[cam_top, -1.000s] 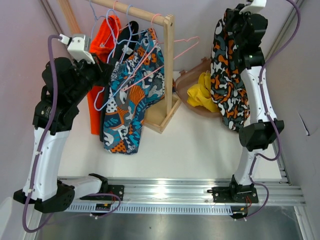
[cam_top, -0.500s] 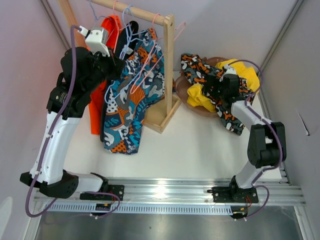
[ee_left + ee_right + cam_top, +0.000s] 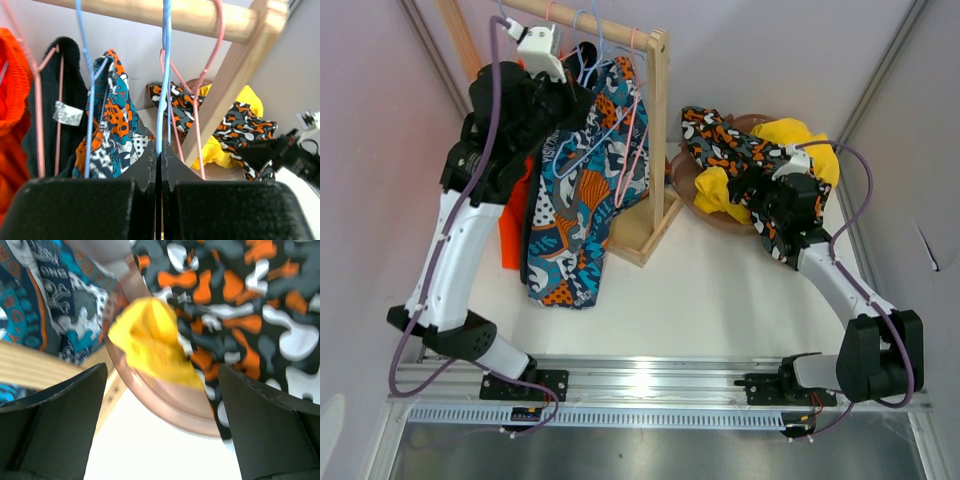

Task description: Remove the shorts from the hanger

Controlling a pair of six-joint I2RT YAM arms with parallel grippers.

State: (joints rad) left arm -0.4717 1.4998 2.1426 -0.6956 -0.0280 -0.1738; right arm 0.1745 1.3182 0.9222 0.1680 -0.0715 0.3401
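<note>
In the top external view, the left gripper [image 3: 578, 100] is raised to the rod of the wooden rack [image 3: 660, 120], among the wire hangers. The teal-orange-black print shorts [image 3: 580, 220] are seen hanging from the rack down to the counter [image 3: 720, 300], with the bright orange shorts [image 3: 510, 235] beside them on the left. To the right of the rack, the camouflage shorts [image 3: 720, 140] and the yellow shorts [image 3: 805, 140] are heaped in and over a brown bowl [image 3: 682, 172]. The right gripper [image 3: 755, 190] is held low over that heap.

In the left wrist view, the left gripper [image 3: 159, 152] is seen pressed together on the wire of a blue hanger [image 3: 162, 75] that is hooked over the rod. A pink hanger [image 3: 212, 60] is hooked just beside it. The black shorts [image 3: 70, 90] are shown between the bright orange shorts [image 3: 15, 100] and the teal-orange-black print shorts [image 3: 115, 125], all on hangers. The camouflage shorts [image 3: 240, 125] and yellow shorts [image 3: 255, 102] are visible beyond the rack post.

In the right wrist view, the right gripper [image 3: 162, 369] is spread wide and nothing is held in it. The yellow shorts [image 3: 150, 347] and camouflage shorts [image 3: 240, 300] lie between its fingers, within the bowl's rim [image 3: 165, 415].
</note>
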